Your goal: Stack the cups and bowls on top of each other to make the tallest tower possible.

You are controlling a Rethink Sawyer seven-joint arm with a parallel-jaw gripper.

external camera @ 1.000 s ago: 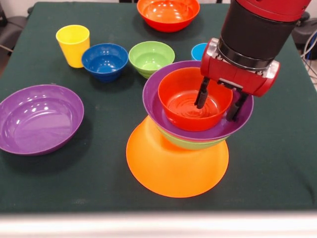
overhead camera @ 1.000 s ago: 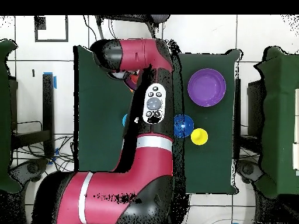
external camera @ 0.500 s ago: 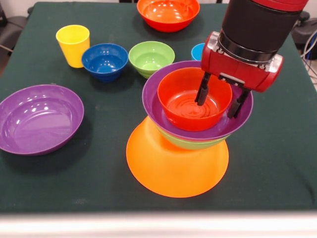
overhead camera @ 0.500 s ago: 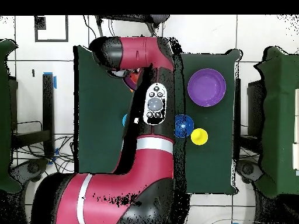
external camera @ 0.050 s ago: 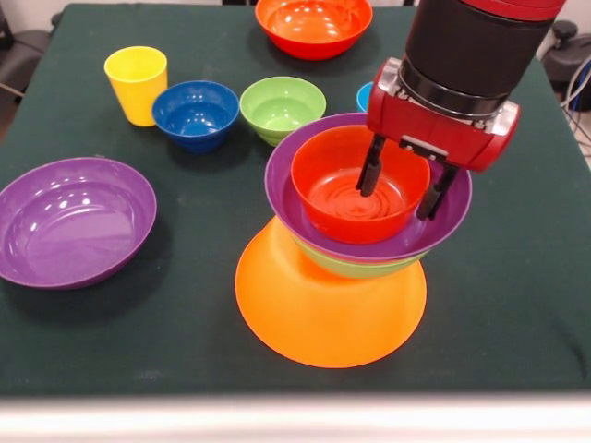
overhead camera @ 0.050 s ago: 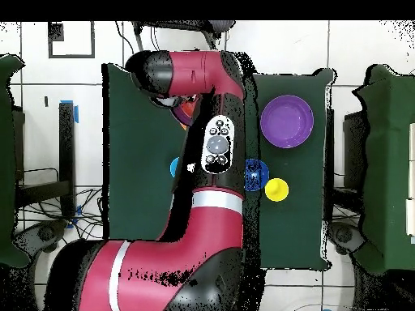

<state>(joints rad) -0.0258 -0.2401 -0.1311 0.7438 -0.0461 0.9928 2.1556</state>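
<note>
While straddling the red-orange bowl (external camera @ 0.050 s ago: 360, 185) rim atop the tower (external camera @ 0.050 s ago: 343, 242), gripper (external camera @ 0.050 s ago: 397, 182) fingers spread wide, apparently to leave it nested.

Gripper (external camera @ 0.050 s ago: 402, 183) higher, red-orange bowl (external camera @ 0.050 s ago: 355, 189) slightly leftward.
</note>
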